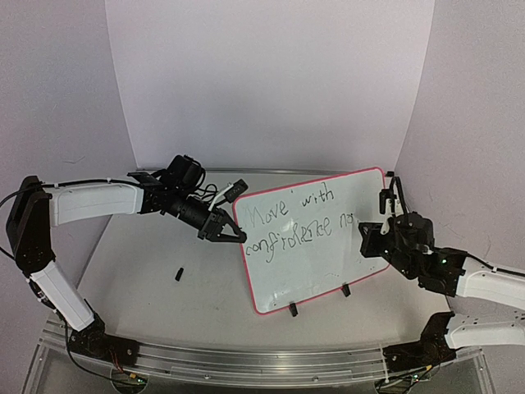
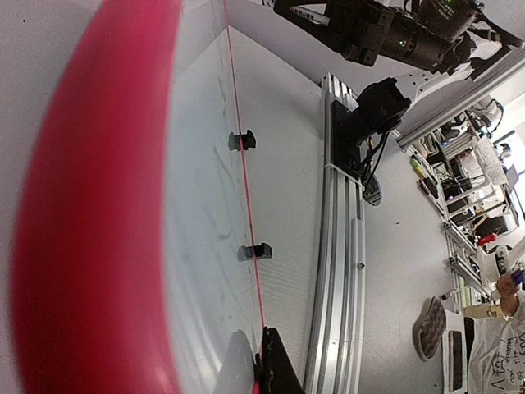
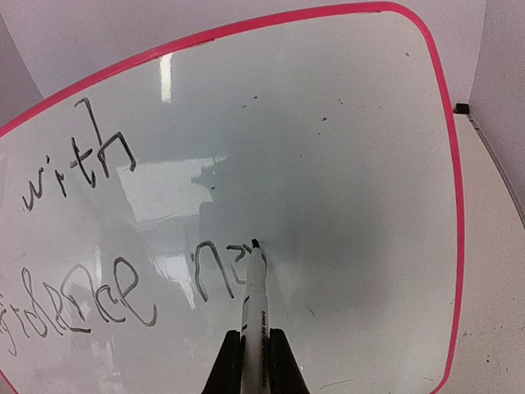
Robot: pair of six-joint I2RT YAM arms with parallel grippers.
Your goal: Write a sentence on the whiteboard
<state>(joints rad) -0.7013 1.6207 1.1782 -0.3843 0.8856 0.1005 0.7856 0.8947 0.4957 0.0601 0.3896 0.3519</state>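
Large white pink-rimmed whiteboard (image 1: pixel 328 263) propped at centre of grey table (image 1: pixel 139 271); 9 o'clock edge clamped by left gripper (image 1: pixel 223 232); white black-tipped marker (image 3: pixel 255 295) clenched by right gripper (image 3: pixel 256 361), tip set at 3 o'clock end of black handwritten sentence (image 1: pixel 287 236).

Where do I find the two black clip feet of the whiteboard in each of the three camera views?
Top external: the clip feet sit on the lower edge of the whiteboard, low and right of centre.
Left wrist: the clip feet sit one above the other on a thin red line, near the centre.
Right wrist: not in it.
Shared landmark: the pink-red rim.
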